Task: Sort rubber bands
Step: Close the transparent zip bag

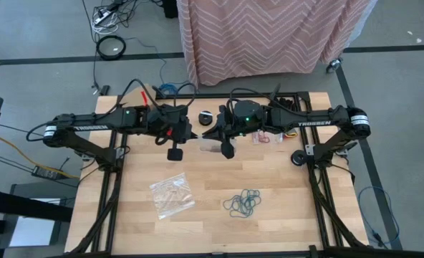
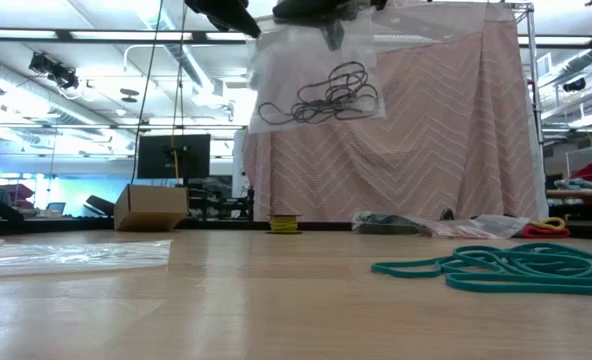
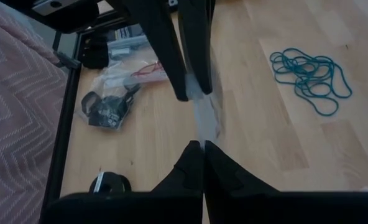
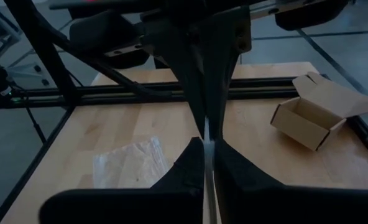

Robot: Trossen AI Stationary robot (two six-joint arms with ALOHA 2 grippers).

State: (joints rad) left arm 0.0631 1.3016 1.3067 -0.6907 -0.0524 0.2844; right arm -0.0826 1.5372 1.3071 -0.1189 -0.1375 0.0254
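Observation:
A clear plastic bag [image 2: 316, 75] holding black rubber bands [image 2: 321, 95] hangs high over the table's middle. My left gripper [image 1: 192, 132] and my right gripper [image 1: 216, 133] meet at its top, both shut on it. They show at the low view's upper edge as the left gripper [image 2: 238, 18] and the right gripper [image 2: 326, 15]. A heap of teal rubber bands [image 1: 243, 203] lies loose on the wood toward the near right. An empty-looking clear bag [image 1: 172, 195] lies flat at the near left. My left gripper pinches the bag's upper edge [image 3: 201, 127] between its two fingers, coming from the table's left and slanting down. The film runs from its fingertips toward the other gripper. The bag hangs below, clear of the table. My right gripper pinches the same upper edge [image 4: 207, 132] between its two fingers, coming from the table's right, a little below level, facing the left gripper. The film shows edge-on between its fingertips. The bag hangs below the hold with the black bands in its lower part.
At the far right lie a bag with red bands [image 3: 137, 70] and a dark bundle [image 3: 106, 109]. A small black disc [image 1: 205, 116] sits at the far middle. An open cardboard box [image 4: 314, 118] stands at the far left. Black frame rails edge the table.

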